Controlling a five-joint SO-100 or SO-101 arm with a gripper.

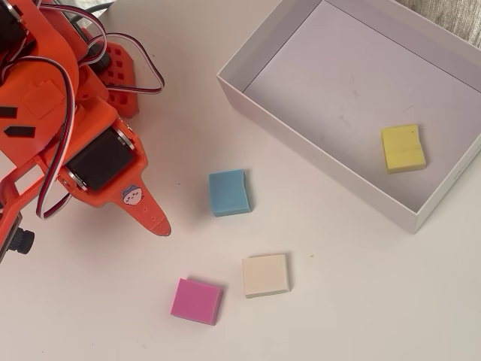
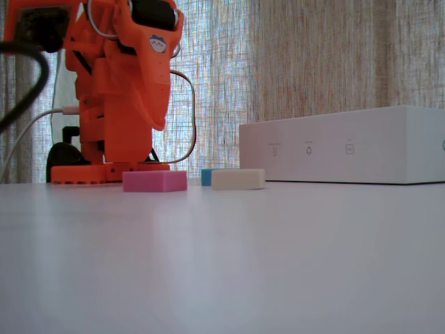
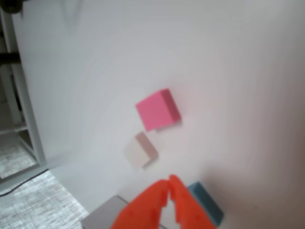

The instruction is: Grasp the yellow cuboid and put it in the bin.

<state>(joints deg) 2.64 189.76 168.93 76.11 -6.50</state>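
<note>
Pointed orange plastic jaws, closed.

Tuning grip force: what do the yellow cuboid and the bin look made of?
Yellow cuboid: probably soft foam, matte, slightly dented top and rounded edges. Bin: likely thin white cardboard, matte; thin straight walls with folded corners, pale lilac floor. Gripper: shut, empty.

Your overhead view looks straight down at close range, with the arm (image 1: 68,128) at 9 o'clock and the bin (image 1: 331,177) at 2 o'clock. Your fixed view sits at tabletop height, facing the curtain (image 2: 313,62). Your wrist view looks down from above the gripper (image 3: 169,183). All three share the pink block (image 1: 196,301) and cream block (image 1: 265,275).
</note>
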